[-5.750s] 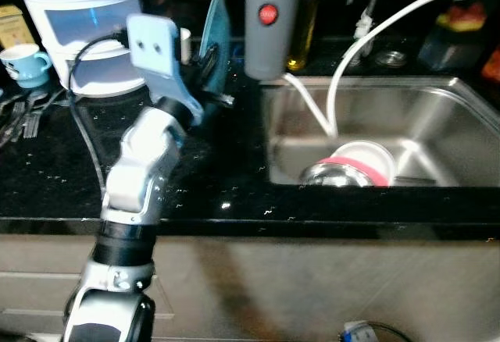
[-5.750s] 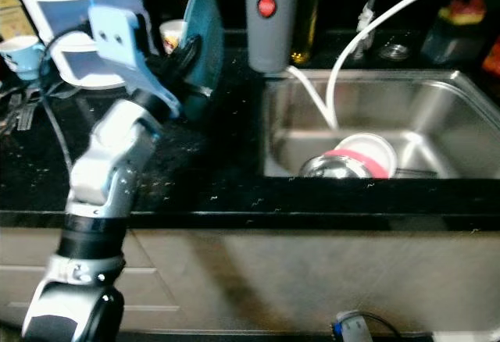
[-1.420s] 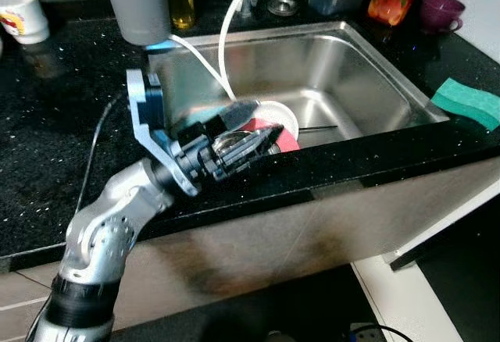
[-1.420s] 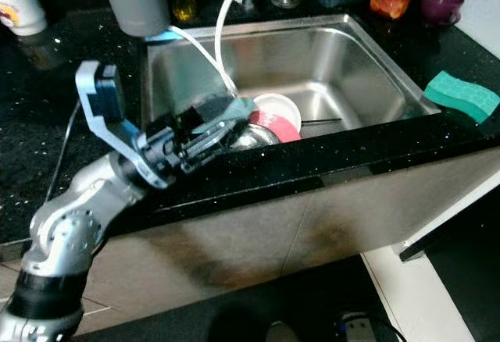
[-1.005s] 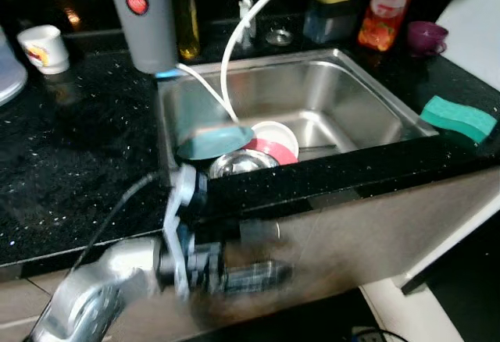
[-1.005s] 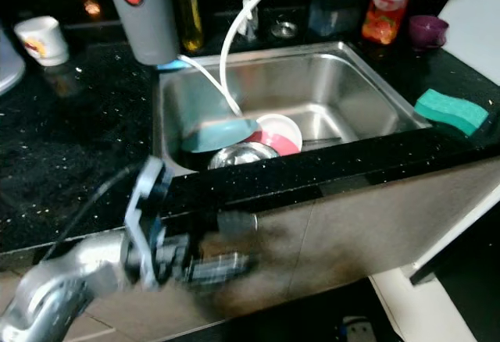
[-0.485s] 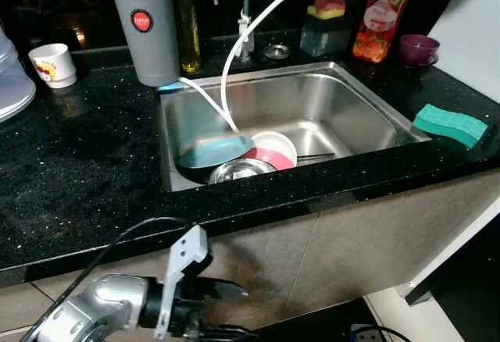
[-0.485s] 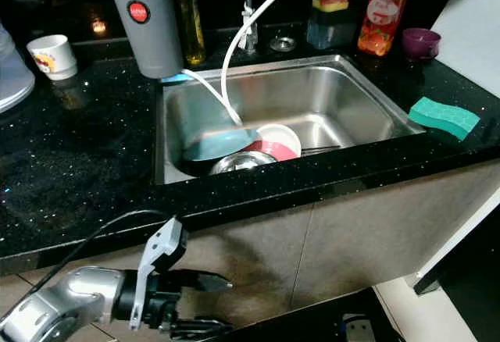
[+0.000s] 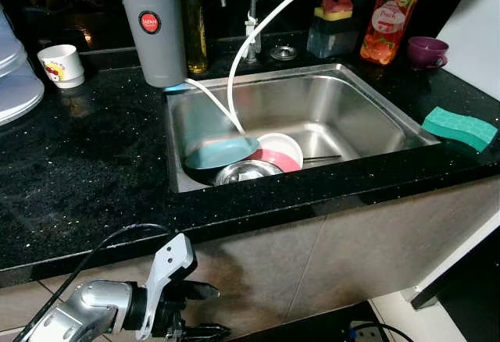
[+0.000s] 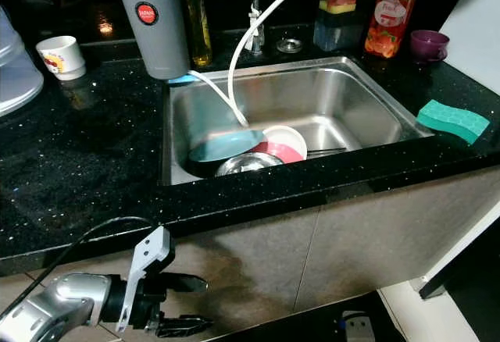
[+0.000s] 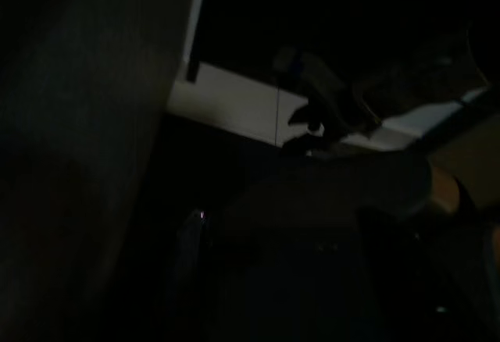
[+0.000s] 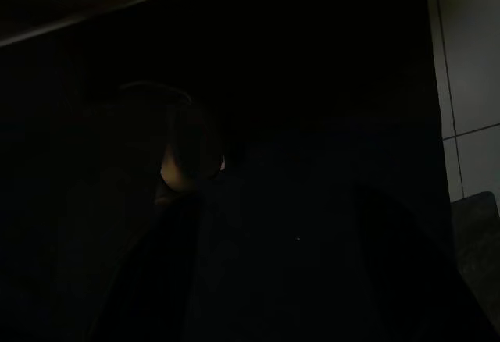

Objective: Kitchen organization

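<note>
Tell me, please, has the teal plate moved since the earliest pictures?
Yes. The teal plate was held upright on the counter left of the sink; now it lies inside the sink, beside the steel bowl. The left gripper hangs open below the counter edge.

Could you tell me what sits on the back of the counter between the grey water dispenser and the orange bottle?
In the left eye view, between the grey dispenser and the orange bottle stand an oil bottle, the tap with its white hose, and a sponge holder.

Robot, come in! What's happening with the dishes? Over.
Left gripper open, empty, low before the cabinet. Teal plate in sink, leaning on steel bowl beside pink bowl. White hose dangles into sink.
</note>
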`<state>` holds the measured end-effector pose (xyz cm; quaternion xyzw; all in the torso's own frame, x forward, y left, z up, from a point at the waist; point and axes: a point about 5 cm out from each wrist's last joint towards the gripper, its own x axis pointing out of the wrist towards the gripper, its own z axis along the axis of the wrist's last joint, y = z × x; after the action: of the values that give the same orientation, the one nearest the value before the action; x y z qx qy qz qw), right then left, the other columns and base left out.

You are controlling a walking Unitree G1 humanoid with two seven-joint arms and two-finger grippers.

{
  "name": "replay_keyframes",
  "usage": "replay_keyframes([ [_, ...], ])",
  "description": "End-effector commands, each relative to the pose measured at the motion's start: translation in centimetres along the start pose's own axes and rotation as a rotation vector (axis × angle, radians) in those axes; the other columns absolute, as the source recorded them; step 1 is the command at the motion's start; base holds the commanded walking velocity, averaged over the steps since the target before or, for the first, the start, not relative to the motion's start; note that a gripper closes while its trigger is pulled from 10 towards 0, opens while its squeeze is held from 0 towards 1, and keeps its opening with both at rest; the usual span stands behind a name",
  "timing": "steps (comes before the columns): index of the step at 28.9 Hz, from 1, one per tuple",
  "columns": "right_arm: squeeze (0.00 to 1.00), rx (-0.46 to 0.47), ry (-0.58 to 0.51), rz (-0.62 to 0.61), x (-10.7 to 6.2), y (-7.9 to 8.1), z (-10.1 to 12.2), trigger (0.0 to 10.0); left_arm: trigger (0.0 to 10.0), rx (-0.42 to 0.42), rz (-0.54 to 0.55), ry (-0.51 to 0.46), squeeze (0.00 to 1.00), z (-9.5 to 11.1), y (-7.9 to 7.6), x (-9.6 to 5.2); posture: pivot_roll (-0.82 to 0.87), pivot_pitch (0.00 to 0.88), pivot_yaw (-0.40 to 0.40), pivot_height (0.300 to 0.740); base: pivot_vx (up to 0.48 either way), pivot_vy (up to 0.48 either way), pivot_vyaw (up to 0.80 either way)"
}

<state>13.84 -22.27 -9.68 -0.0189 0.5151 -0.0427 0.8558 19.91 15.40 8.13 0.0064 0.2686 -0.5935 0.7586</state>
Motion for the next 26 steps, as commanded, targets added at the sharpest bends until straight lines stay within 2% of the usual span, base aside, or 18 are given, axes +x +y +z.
replay_keyframes([
  [1, 0.0, 0.007, 0.015, -0.004, 0.0, 0.0, -0.3, 10.0, 10.0, -0.025, 0.013, 0.02, 0.0, -0.9, 0.2, 0.0, 0.01, 0.004, 0.029, 0.74, -0.39, 0.0, 0.0],
  [5, 0.0, 0.001, 0.018, -0.006, 0.0, -0.1, -0.4, 10.0, 10.0, -0.04, 0.044, 0.026, 0.0, -1.4, 0.8, -0.5, 0.01, 0.005, 0.032, 0.74, -0.4, 0.0, 0.0],
  [12, 0.0, -0.01, 0.021, -0.007, 0.0, -0.1, -0.4, 10.0, 10.0, -0.144, 0.136, 0.008, 0.0, -3.3, 3.0, -1.4, 0.0, 0.007, 0.036, 0.74, -0.433, 0.0, 0.0],
  [17, 0.0, -0.019, 0.024, -0.006, 0.0, 0.0, -0.5, 10.0, 10.0, -0.174, 0.163, 0.003, 0.0, -4.0, 3.5, -1.7, 0.0, 0.002, 0.036, 0.74, -0.437, 0.0, 0.0],
  [20, 0.0, -0.055, 0.038, -0.014, -0.1, -0.1, -0.6, 10.0, 10.0, -0.268, 0.268, -0.014, 0.0, -5.7, 5.2, -2.6, 0.0, 0.0, 0.029, 0.74, -0.436, 0.0, 0.0],
  [24, 0.0, -0.076, 0.046, -0.018, -0.1, -0.2, -0.6, 10.0, 10.0, -0.32, 0.324, -0.026, 0.0, -6.7, 6.0, -2.7, 0.0, 0.0, 0.027, 0.74, -0.437, 0.0, 0.0],
  [26, 0.0, -0.099, 0.052, -0.028, -0.1, -0.3, -0.7, 10.0, 10.0, -0.372, 0.372, -0.046, 0.0, -7.5, 6.6, -2.5, 0.0, 0.0, 0.026, 0.74, -0.439, 0.0, 0.0],
])
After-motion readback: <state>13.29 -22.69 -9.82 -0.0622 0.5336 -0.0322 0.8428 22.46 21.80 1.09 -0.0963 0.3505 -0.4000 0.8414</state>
